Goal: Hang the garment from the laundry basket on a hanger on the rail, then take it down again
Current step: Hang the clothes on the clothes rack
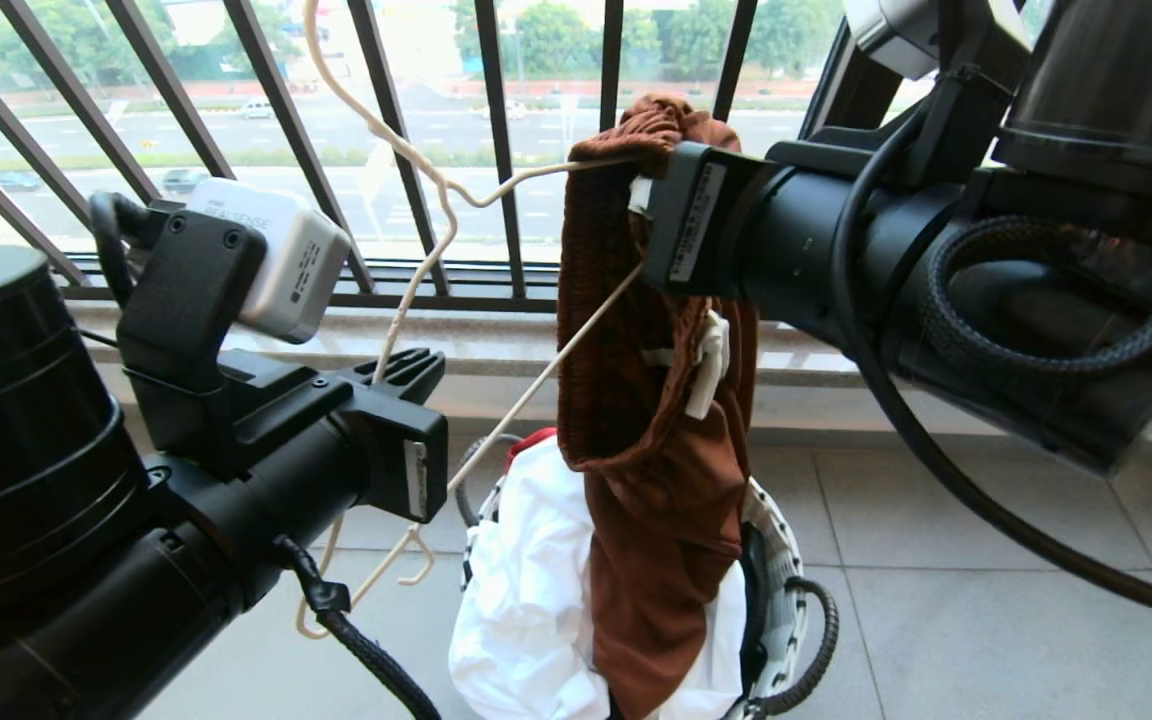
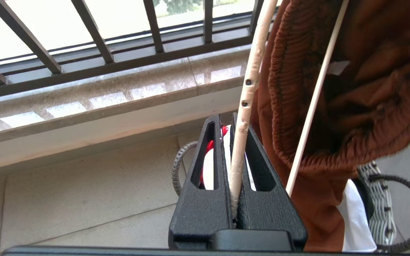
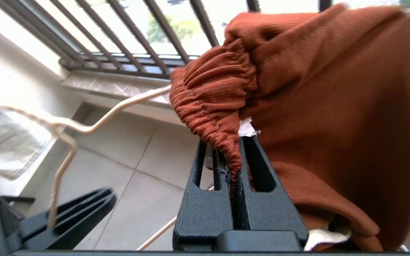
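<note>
left tool (image 2: 234, 142): you have it clamped on the hanger (image 2: 249, 85)
right tool (image 3: 236, 160): pinched on the garment (image 3: 326, 99) waistband
relation: hanger arm runs from your left tool into the waistband

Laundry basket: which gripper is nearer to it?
Left. The left gripper, shut on the hanger, sits beside and just above the basket; the right gripper holds the shorts higher above it.

Home balcony: barred railing (image 1: 496, 150), tiled floor (image 1: 986, 600).
</note>
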`<state>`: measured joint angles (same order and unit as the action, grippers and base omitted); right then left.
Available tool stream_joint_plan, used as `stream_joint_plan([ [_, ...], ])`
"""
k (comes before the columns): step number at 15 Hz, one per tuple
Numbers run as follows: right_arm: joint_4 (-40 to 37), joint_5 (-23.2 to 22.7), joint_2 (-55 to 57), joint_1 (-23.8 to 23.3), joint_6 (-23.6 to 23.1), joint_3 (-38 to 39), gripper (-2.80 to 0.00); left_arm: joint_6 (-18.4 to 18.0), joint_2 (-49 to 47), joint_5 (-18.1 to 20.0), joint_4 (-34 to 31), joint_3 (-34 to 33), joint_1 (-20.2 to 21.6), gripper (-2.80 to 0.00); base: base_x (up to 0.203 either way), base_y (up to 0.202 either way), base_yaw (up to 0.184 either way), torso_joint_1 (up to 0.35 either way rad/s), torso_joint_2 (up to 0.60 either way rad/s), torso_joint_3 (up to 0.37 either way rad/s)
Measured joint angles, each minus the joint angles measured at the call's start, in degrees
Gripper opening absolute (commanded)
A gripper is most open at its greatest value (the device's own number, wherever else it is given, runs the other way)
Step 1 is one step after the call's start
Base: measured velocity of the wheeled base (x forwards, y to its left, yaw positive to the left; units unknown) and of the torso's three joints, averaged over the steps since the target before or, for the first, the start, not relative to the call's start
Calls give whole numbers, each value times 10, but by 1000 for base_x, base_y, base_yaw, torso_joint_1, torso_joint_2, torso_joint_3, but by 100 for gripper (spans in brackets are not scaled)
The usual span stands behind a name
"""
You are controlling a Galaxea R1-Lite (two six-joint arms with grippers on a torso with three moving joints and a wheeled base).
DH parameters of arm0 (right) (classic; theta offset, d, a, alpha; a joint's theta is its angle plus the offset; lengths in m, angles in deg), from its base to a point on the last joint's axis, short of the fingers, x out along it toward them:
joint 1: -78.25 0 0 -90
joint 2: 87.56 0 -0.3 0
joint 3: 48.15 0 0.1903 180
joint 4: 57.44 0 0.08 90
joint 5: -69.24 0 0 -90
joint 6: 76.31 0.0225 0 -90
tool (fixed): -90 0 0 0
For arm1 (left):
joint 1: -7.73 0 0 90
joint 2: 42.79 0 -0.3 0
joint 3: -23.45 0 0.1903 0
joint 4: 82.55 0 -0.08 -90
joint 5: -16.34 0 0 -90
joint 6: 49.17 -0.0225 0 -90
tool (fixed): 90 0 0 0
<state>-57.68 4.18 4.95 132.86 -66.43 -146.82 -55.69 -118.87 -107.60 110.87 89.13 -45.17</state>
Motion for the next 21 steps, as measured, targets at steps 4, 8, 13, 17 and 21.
stream_joint_plan([
  [4,1,-1,14,25,1,12,-280,-2,-48,-10,91,-13,-1,-280,0,0,0,0,0,0],
  [8,1,-1,33,28,2,13,-280,-2,-106,-30,185,-24,-11,-280,0,0,0,0,0,0],
  [13,1,0,45,27,-10,14,-280,-1,-146,-29,255,-32,-29,-280,0,0,0,0,0,0],
  [17,1,0,48,27,-17,20,-280,-1,-162,-29,284,-34,-29,-280,0,0,0,0,0,0],
  [21,1,0,41,27,-27,23,-280,-1,-177,-27,320,-35,-29,-280,0,0,0,0,0,0],
])
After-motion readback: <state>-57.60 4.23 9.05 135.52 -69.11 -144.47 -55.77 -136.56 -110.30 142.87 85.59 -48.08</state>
